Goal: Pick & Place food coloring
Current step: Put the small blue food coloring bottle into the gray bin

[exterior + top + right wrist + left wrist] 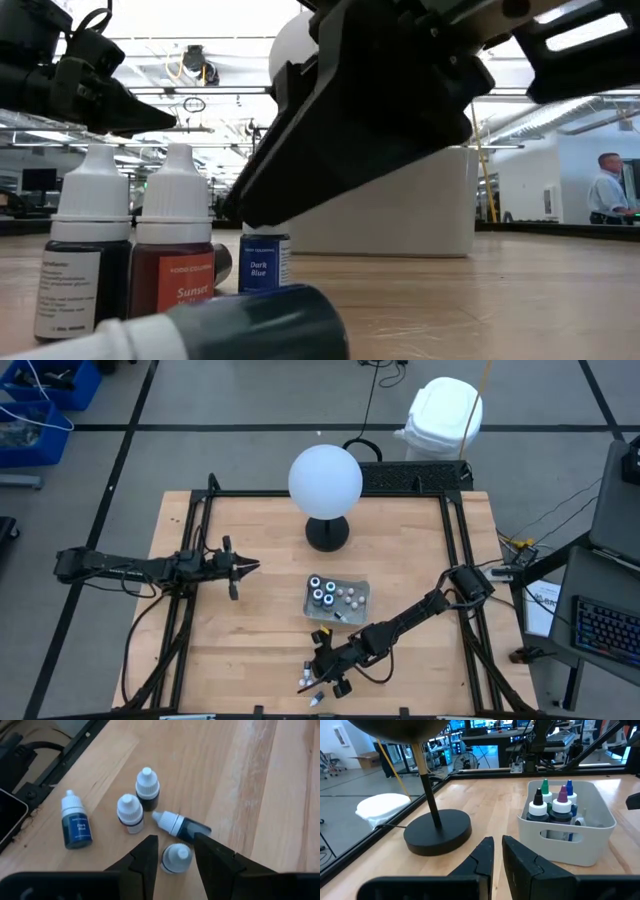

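Right pincer [172,851] spread astride upright bottle [175,858]; neighbour bottle [181,825] lies flat (cap toward the others).

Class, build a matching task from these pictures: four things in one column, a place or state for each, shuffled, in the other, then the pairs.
1. left gripper
2. right gripper
3. pale rectangular tray
4. dark teal white-capped small bottle

A. lying on its side on the wooden table
B. straddling an upright small white-capped bottle
C. slightly open, empty, facing the black lamp base
D. holding taller dropper bottles

Pairs: 1-C, 2-B, 3-D, 4-A
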